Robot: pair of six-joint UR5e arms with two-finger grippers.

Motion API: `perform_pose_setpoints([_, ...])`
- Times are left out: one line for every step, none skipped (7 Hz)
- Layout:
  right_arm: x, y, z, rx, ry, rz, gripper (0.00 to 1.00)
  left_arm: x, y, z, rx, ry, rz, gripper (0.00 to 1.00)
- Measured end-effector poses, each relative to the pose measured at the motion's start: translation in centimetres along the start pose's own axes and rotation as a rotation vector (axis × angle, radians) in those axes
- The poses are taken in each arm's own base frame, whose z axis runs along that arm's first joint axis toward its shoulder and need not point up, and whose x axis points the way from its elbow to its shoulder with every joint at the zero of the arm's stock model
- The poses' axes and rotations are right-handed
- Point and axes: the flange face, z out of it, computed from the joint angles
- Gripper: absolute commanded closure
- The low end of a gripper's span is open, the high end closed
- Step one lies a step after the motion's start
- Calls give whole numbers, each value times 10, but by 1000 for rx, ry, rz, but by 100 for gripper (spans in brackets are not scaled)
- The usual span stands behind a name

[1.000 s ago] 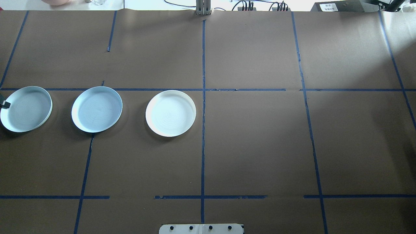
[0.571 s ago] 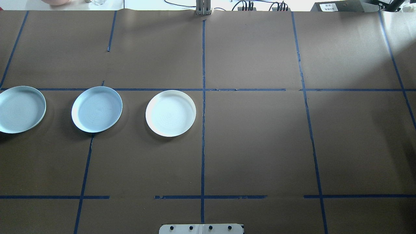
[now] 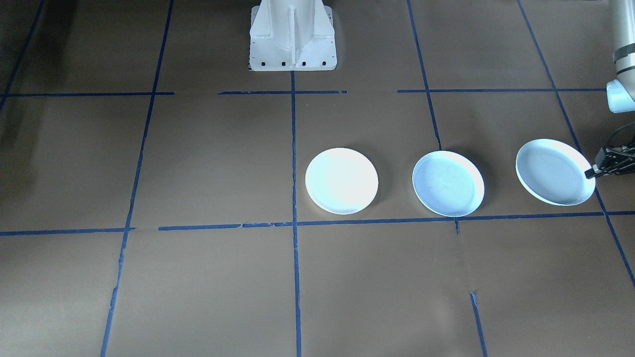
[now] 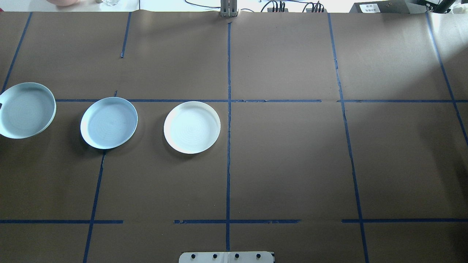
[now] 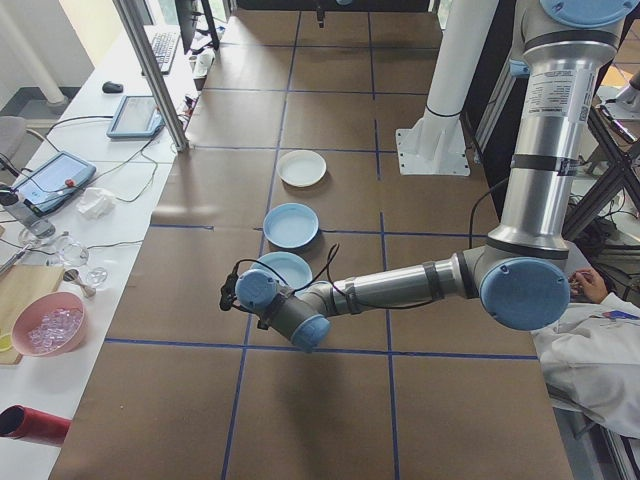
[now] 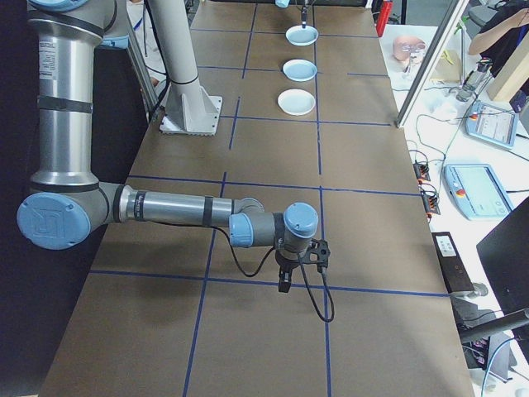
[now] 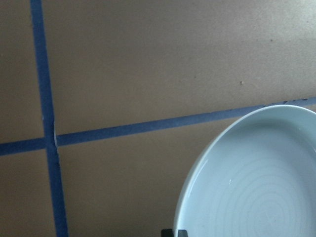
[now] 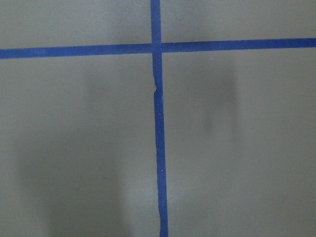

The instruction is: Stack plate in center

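Three plates lie in a row. The middle one is the center plate, pale blue and flat on the table. A matching pale-blue plate at the far left of the overhead view is raised and tilted. My left gripper is shut on its outer rim. That plate fills the lower right of the left wrist view. My right gripper hangs above bare table far from the plates; I cannot tell whether it is open or shut.
A bright white plate lies on the other side of the center plate, near the middle tape line. The robot base stands at the table's edge. Blue tape lines grid the brown table. A side bench holds a pink bowl and tablets.
The pale-blue plate in my left gripper first shifted left, then rose and moved toward the far side in the overhead view. The other two plates stayed put.
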Motion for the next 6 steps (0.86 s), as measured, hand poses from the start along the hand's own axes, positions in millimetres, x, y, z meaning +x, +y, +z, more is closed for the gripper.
perform_pose_setpoints([0, 0, 0, 0, 0, 0, 0, 31, -22, 14, -10, 18, 10, 100])
perform_pose_setpoints([0, 0, 0, -1, 0, 0, 0, 66, -40, 36, -31, 36, 12, 100])
perform_pose_setpoints([0, 0, 0, 0, 0, 0, 0, 97, -50, 57, -53, 50, 18, 100])
perform_pose_setpoints([0, 0, 0, 0, 0, 0, 0, 122, -55, 76, -69, 53, 18, 100])
perform_pose_setpoints([0, 0, 0, 0, 0, 0, 0, 145, -57, 91, -73, 46, 10, 100])
perform_pose_setpoints([0, 0, 0, 0, 0, 0, 0, 165, -58, 100, -68, 42, 12, 100])
